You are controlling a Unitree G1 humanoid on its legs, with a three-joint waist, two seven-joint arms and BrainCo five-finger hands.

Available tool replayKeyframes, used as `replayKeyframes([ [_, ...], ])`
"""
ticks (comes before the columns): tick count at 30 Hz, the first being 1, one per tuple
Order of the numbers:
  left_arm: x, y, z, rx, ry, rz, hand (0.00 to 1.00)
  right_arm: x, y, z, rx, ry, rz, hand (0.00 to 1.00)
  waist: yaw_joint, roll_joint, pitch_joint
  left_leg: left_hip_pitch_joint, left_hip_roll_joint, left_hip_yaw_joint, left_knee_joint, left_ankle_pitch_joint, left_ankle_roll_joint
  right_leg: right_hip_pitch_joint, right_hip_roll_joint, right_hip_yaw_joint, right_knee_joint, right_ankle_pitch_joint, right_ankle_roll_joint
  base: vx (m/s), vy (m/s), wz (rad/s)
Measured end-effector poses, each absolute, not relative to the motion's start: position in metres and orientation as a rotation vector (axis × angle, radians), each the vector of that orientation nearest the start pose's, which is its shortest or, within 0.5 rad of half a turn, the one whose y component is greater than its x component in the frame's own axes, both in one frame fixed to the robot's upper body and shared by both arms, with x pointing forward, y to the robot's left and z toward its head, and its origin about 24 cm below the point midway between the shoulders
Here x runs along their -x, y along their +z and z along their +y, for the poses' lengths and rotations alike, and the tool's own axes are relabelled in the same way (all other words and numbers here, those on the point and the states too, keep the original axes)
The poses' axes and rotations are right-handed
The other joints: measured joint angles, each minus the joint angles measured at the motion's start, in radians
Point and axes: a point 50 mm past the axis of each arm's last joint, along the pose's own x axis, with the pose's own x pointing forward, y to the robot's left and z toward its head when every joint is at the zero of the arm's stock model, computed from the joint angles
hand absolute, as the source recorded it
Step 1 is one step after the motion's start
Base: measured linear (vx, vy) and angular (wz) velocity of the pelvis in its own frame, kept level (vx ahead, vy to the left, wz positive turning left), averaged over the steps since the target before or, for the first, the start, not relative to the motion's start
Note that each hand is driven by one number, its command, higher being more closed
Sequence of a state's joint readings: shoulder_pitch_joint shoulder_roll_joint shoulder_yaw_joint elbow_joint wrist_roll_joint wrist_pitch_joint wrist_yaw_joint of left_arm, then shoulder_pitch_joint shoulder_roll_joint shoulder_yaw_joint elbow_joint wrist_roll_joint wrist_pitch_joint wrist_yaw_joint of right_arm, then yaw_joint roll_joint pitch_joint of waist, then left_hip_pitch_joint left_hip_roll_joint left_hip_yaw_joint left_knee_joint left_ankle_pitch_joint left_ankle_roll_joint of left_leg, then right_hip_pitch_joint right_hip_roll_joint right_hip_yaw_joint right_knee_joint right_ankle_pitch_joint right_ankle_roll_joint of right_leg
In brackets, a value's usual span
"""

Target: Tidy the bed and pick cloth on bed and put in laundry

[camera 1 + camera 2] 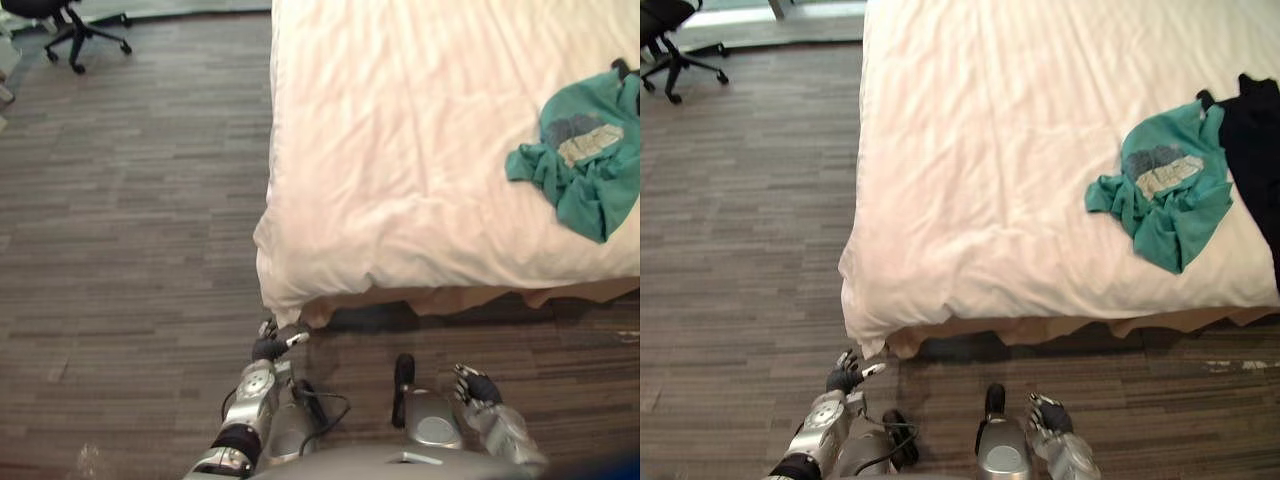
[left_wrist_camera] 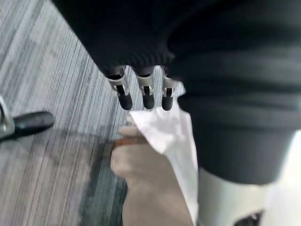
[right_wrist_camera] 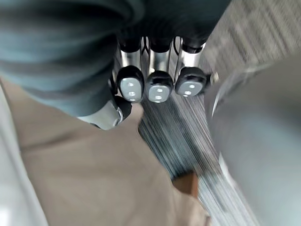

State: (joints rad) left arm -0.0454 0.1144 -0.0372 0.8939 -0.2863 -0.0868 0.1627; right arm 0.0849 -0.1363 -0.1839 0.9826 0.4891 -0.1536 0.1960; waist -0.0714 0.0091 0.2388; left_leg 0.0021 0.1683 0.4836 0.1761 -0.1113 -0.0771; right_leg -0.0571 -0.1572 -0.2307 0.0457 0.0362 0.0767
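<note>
Where the dark plank floor (image 1: 130, 230) runs along the left side of the bed (image 1: 400, 130), a wide stretch of it lies open as far as the black office chair (image 1: 72, 28) in the far left corner. A narrower strip of floor separates the foot of the bed from the robot. The white duvet (image 1: 970, 170) covers the bed, lightly creased, and its near edge hangs over a tan bed skirt (image 1: 1040, 326). Its near left corner (image 1: 285, 298) droops lowest, toward the floor. On the right part of the bed a crumpled teal cloth (image 1: 1165, 198) lies on the duvet, well in from the near edge. It touches a black cloth (image 1: 1252, 150) at the right border of the right eye view. The left hand (image 1: 270, 347) hovers just beneath the drooping duvet corner, fingers (image 2: 148, 96) straight and loosely spread, grasping nothing. The right hand (image 1: 478, 387) hangs low over the floor before the bed skirt, fingers (image 3: 158, 88) curled inward and empty, well apart from both cloths.
</note>
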Motion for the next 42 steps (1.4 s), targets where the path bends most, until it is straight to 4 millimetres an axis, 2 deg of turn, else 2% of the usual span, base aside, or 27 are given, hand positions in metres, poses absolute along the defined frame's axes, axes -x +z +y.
replayKeyframes([
  [3, -0.164, -0.128, 0.208, 0.053, 0.290, 0.828, 0.00, -0.119, -0.133, -0.239, -0.447, -0.382, 0.662, 1.00, -0.005, -0.001, -0.023, 0.073, -0.016, 0.000, -0.038, 0.000, 0.000, 0.073, -0.001, 0.001, -0.037, 0.007, 0.006, 0.09, 0.021, -0.07],
  [6, -0.152, -0.133, 0.213, 0.056, 0.283, 0.877, 0.00, -0.146, -0.109, -0.243, -0.435, -0.307, 0.463, 1.00, -0.004, -0.005, -0.050, 0.113, -0.026, -0.002, -0.066, 0.004, -0.005, 0.105, -0.001, 0.001, -0.049, 0.007, 0.007, 0.02, 0.002, -0.02],
  [9, -0.134, -0.140, 0.214, 0.073, 0.285, 0.949, 0.00, -0.182, -0.070, -0.238, -0.412, -0.158, 0.247, 1.00, 0.005, -0.021, -0.084, 0.124, -0.037, -0.009, -0.096, 0.019, -0.004, 0.116, -0.003, -0.001, -0.075, 0.018, 0.010, -0.03, -0.009, 0.04],
  [10, -0.131, -0.141, 0.214, 0.075, 0.288, 0.960, 0.00, -0.187, -0.063, -0.236, -0.413, -0.131, 0.212, 1.00, 0.008, -0.025, -0.086, 0.129, -0.040, -0.012, -0.103, 0.024, -0.004, 0.118, -0.003, -0.003, -0.080, 0.020, 0.011, -0.07, -0.016, 0.11],
  [11, -0.124, -0.143, 0.214, 0.077, 0.294, 0.986, 0.00, -0.199, -0.047, -0.229, -0.411, -0.068, 0.134, 1.00, 0.010, -0.033, -0.091, 0.142, -0.048, -0.020, -0.124, 0.035, -0.003, 0.127, -0.006, -0.008, -0.084, 0.021, 0.011, -0.06, -0.002, 0.15],
  [12, -0.117, -0.145, 0.214, 0.078, 0.297, 1.006, 0.00, -0.204, -0.039, -0.225, -0.413, -0.027, 0.107, 1.00, 0.011, -0.038, -0.094, 0.151, -0.053, -0.028, -0.137, 0.042, -0.001, 0.137, -0.009, -0.017, -0.088, 0.021, 0.011, -0.05, 0.003, 0.15],
  [15, -0.100, -0.150, 0.211, 0.091, 0.301, 1.054, 0.00, -0.212, -0.028, -0.207, -0.452, 0.081, 0.075, 1.00, 0.030, -0.044, -0.112, 0.158, -0.070, -0.044, -0.172, 0.062, 0.004, 0.147, -0.018, -0.033, -0.102, 0.026, 0.017, -0.04, 0.012, 0.16],
  [16, -0.100, -0.150, 0.209, 0.096, 0.300, 1.054, 0.00, -0.213, -0.026, -0.203, -0.470, 0.098, 0.069, 1.00, 0.032, -0.044, -0.112, 0.160, -0.074, -0.052, -0.176, 0.065, 0.006, 0.151, -0.021, -0.038, -0.103, 0.028, 0.019, -0.03, 0.022, 0.24],
  [19, -0.093, -0.151, 0.202, 0.096, 0.287, 1.063, 0.00, -0.221, -0.025, -0.174, -0.533, 0.199, 0.097, 1.00, 0.051, -0.040, -0.111, 0.174, -0.086, -0.070, -0.189, 0.073, 0.012, 0.173, -0.030, -0.056, -0.105, 0.030, 0.023, -0.03, 0.027, 0.17],
  [21, -0.096, -0.151, 0.199, 0.081, 0.261, 1.058, 0.00, -0.227, -0.022, -0.157, -0.551, 0.263, 0.106, 1.00, 0.065, -0.035, -0.111, 0.171, -0.090, -0.081, -0.186, 0.074, 0.014, 0.174, -0.035, -0.059, -0.102, 0.029, 0.023, -0.03, 0.021, 0.15],
  [22, -0.100, -0.150, 0.197, 0.076, 0.244, 1.047, 0.00, -0.239, -0.013, -0.146, -0.576, 0.296, 0.084, 1.00, 0.067, -0.034, -0.100, 0.142, -0.086, -0.088, -0.148, 0.057, 0.018, 0.162, -0.041, -0.061, -0.093, 0.028, 0.023, -0.09, 0.005, 0.15],
  [24, -0.123, -0.144, 0.192, 0.068, 0.206, 0.992, 0.00, -0.274, 0.021, -0.128, -0.595, 0.357, -0.020, 1.00, 0.068, -0.014, -0.033, 0.026, -0.055, -0.105, 0.006, -0.011, 0.016, 0.102, -0.047, -0.060, -0.042, 0.012, 0.021, -0.17, -0.005, 0.12],
  [26, -0.175, -0.126, 0.181, 0.052, 0.155, 0.869, 0.00, -0.331, 0.099, -0.111, -0.549, 0.388, -0.222, 1.00, 0.069, 0.010, 0.083, -0.138, -0.030, -0.120, 0.123, -0.047, 0.025, -0.046, -0.050, -0.052, 0.017, 0.009, 0.019, -0.36, 0.032, 0.02],
  [27, -0.190, -0.119, 0.179, 0.050, 0.149, 0.828, 0.00, -0.343, 0.118, -0.107, -0.542, 0.383, -0.264, 1.00, 0.072, 0.013, 0.111, -0.177, -0.031, -0.131, 0.126, -0.046, 0.023, -0.084, -0.052, -0.049, 0.020, 0.009, 0.019, -0.26, 0.030, 0.02],
  [28, -0.215, -0.106, 0.176, 0.055, 0.145, 0.756, 0.00, -0.357, 0.146, -0.104, -0.532, 0.376, -0.321, 1.00, 0.080, 0.017, 0.149, -0.232, -0.038, -0.139, 0.125, -0.037, 0.021, -0.137, -0.053, -0.043, 0.024, 0.010, 0.019, -0.17, 0.008, 0.11],
  [29, -0.242, -0.089, 0.173, 0.066, 0.144, 0.664, 0.00, -0.370, 0.174, -0.102, -0.530, 0.360, -0.373, 1.00, 0.085, 0.020, 0.186, -0.297, -0.037, -0.140, 0.141, -0.010, 0.024, -0.194, -0.053, -0.035, 0.029, 0.035, 0.015, -0.17, 0.000, 0.22],
  [30, -0.270, -0.068, 0.167, 0.087, 0.138, 0.568, 0.00, -0.380, 0.191, -0.108, -0.521, 0.321, -0.393, 1.00, 0.089, 0.028, 0.206, -0.386, -0.028, -0.142, 0.184, -0.003, 0.035, -0.271, -0.051, -0.029, 0.050, 0.081, 0.002, -0.11, 0.004, 0.19],
  [31, -0.274, -0.064, 0.167, 0.092, 0.137, 0.551, 0.00, -0.381, 0.193, -0.109, -0.523, 0.313, -0.394, 1.00, 0.091, 0.028, 0.206, -0.403, -0.027, -0.143, 0.191, -0.003, 0.036, -0.288, -0.051, -0.028, 0.056, 0.084, -0.001, -0.06, 0.011, 0.07],
  [32, -0.289, -0.051, 0.164, 0.122, 0.150, 0.491, 0.00, -0.383, 0.197, -0.115, -0.554, 0.276, -0.400, 1.00, 0.091, 0.031, 0.223, -0.453, -0.019, -0.140, 0.219, 0.009, 0.062, -0.345, -0.050, -0.023, 0.088, 0.088, -0.008, 0.00, 0.010, -0.09],
  [34, -0.305, -0.034, 0.156, 0.169, 0.149, 0.425, 0.00, -0.383, 0.202, -0.122, -0.582, 0.243, -0.422, 1.00, 0.087, 0.037, 0.248, -0.487, -0.008, -0.133, 0.251, 0.005, 0.072, -0.397, -0.052, -0.011, 0.141, 0.076, -0.021, 0.02, -0.011, -0.17],
  [36, -0.321, -0.008, 0.149, 0.246, 0.167, 0.313, 0.00, -0.373, 0.225, -0.122, -0.638, 0.268, -0.528, 1.00, 0.074, 0.039, 0.261, -0.548, 0.012, -0.115, 0.308, -0.012, 0.085, -0.494, -0.062, 0.003, 0.246, 0.035, -0.028, 0.02, -0.026, -0.20],
  [38, -0.325, 0.001, 0.142, 0.286, 0.174, 0.275, 0.00, -0.368, 0.229, -0.124, -0.671, 0.260, -0.561, 1.00, 0.067, 0.038, 0.262, -0.576, 0.027, -0.110, 0.349, -0.036, 0.082, -0.540, -0.061, 0.011, 0.311, -0.001, -0.035, 0.02, -0.029, -0.14],
  [42, -0.325, 0.002, 0.132, 0.338, 0.193, 0.286, 0.00, -0.358, 0.215, -0.131, -0.722, 0.220, -0.574, 1.00, 0.058, 0.036, 0.266, -0.604, 0.071, -0.096, 0.413, -0.092, 0.069, -0.601, -0.047, 0.031, 0.407, -0.064, -0.044, -0.02, -0.065, -0.21],
])
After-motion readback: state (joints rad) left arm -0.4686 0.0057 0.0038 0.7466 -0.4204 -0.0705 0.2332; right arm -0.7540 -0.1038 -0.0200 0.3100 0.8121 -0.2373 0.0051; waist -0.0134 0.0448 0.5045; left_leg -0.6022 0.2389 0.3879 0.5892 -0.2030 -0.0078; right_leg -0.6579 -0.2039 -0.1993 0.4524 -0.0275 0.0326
